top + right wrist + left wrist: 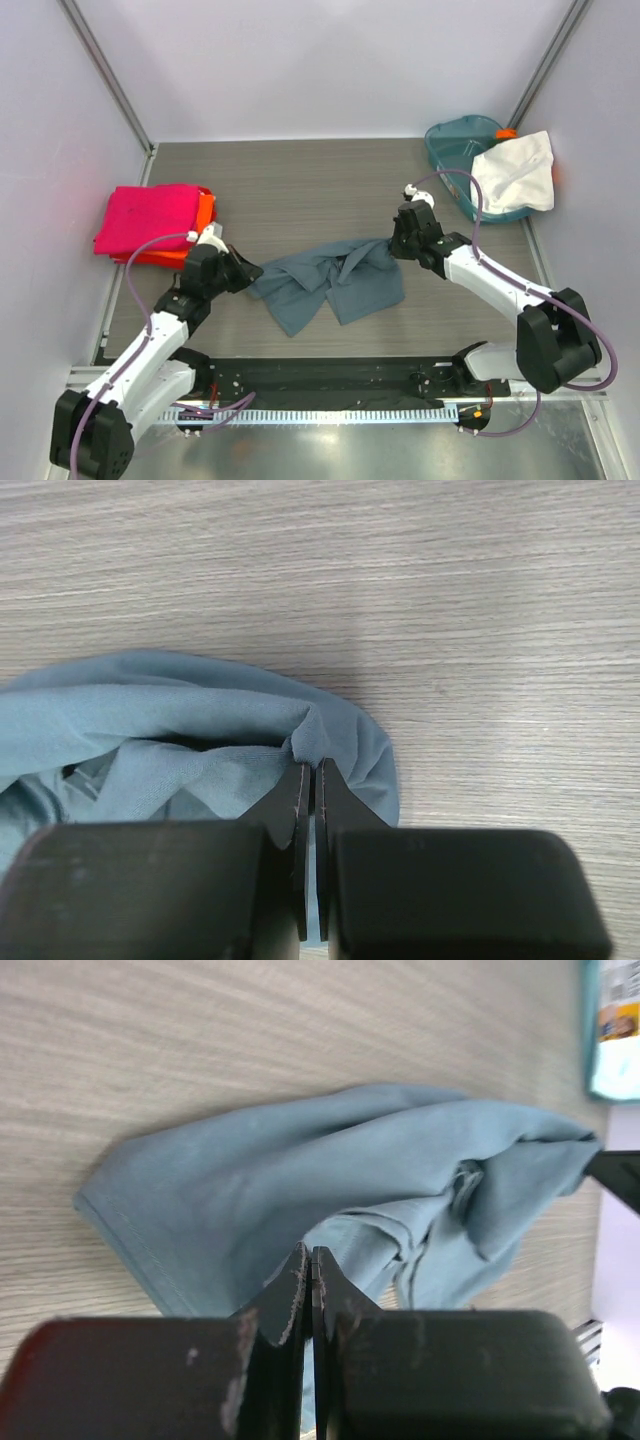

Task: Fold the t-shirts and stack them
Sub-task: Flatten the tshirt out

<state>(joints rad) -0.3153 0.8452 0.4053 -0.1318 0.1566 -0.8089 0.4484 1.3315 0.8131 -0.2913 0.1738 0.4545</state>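
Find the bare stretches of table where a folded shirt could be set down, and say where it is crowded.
The widest bare stretch of table lies at the rear, between the pink shirt on the left and the teal tub on the right. The middle is crowded: the left gripper and right gripper both pinch the blue-grey shirt there.

- The left arm [150,345] rises from its base at the near left and reaches forward and inward, wrist turned toward the middle.
- The left tool [250,273] has its jaws pressed together. Its fingers [290,1295] meet with no gap, pinching an edge of the blue-grey t-shirt [330,285].
- The right arm [490,280] stretches from the near right, forward and to the left.
- The right tool [393,243] is likewise closed, its tips [290,800] flush on a bunched fold of the same shirt.
- The two tools face each other, well apart.
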